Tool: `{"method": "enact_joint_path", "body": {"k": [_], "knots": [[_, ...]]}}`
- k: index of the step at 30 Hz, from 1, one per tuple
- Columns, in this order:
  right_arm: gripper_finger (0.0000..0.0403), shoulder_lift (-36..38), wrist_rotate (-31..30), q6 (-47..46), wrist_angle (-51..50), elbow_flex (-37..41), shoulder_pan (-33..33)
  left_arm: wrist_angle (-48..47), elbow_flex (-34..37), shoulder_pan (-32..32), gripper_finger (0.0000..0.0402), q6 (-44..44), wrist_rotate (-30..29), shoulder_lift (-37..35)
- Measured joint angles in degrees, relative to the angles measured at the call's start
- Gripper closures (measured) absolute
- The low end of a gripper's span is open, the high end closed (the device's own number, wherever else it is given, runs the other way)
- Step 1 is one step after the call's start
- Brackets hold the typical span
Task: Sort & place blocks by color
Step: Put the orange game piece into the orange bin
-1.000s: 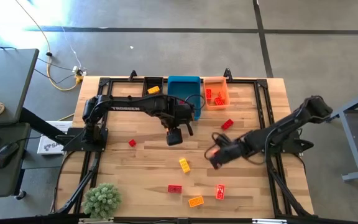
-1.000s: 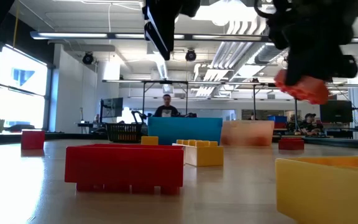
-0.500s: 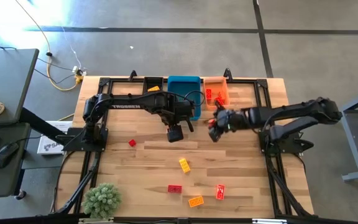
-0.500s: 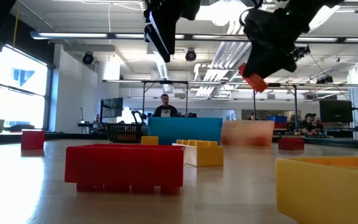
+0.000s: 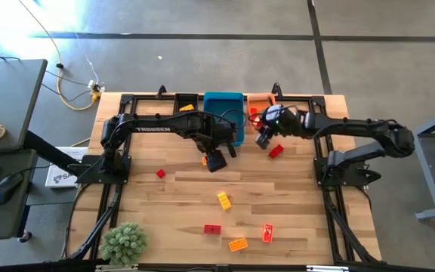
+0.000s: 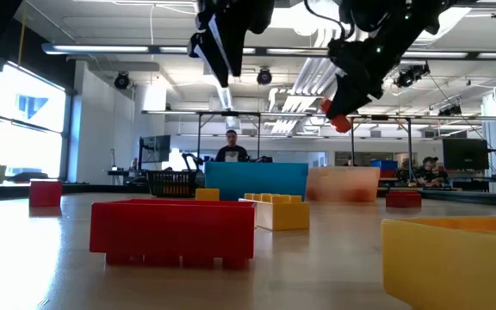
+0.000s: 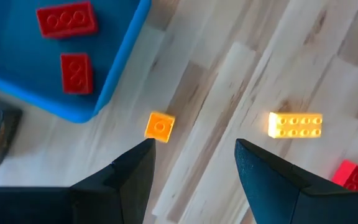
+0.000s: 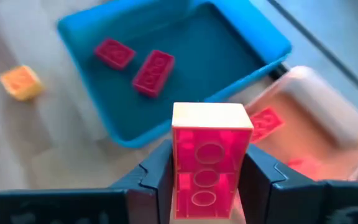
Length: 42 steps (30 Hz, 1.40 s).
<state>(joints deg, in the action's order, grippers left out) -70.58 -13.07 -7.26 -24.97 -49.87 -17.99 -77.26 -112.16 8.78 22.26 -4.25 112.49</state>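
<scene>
My right gripper is shut on a red-orange studded block and hangs in the air near the orange bin, by its near edge. My left gripper is open and holds nothing; it hovers above a small orange block that lies flat on the table beside the blue bin. That bin holds two red blocks. A yellow block lies in the black bin. My right gripper pinches the red-orange block by its two long sides, one finger on each, with the hollow underside turned toward the wrist camera. The fingers point down on a slant. The block sits at their free ends, lifted clear of the table.
Loose blocks lie on the table: a red one near my right gripper, a red one at the left, a yellow one in the middle, and red and orange ones near the near edge. A small plant stands at the near left corner.
My right gripper has carried the red-orange block from over the middle of the table toward the far edge, rising, and now hangs by the orange bin. It has stayed shut on the block.
</scene>
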Motion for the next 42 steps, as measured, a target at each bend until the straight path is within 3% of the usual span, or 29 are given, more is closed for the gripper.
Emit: {"method": "enact_joint_path", "body": {"k": [9,27,34,39,42], "knots": [[0.0294,-5.39,8.83,8.95,3.52,-0.04,-8.90,-4.76,3.61,-0.72,0.0194,7.03,-3.48,0.02],[0.0294,-13.20,9.57,13.59,4.50,-0.02,-18.68,-4.11,20.30,-3.29,0.0194,16.58,1.93,0.00],[0.0240,-13.18,8.62,13.74,5.43,-0.02,-18.78,-4.17,24.67,-4.40,0.0194,18.08,3.41,0.00],[0.0236,-13.18,8.01,13.57,6.42,-0.02,-18.78,-3.72,28.41,-4.79,0.0194,18.73,3.63,-2.98],[0.0235,-13.18,4.35,13.55,6.42,-0.02,-18.76,-3.30,31.47,-4.79,0.0194,20.88,3.64,-6.68]]}}
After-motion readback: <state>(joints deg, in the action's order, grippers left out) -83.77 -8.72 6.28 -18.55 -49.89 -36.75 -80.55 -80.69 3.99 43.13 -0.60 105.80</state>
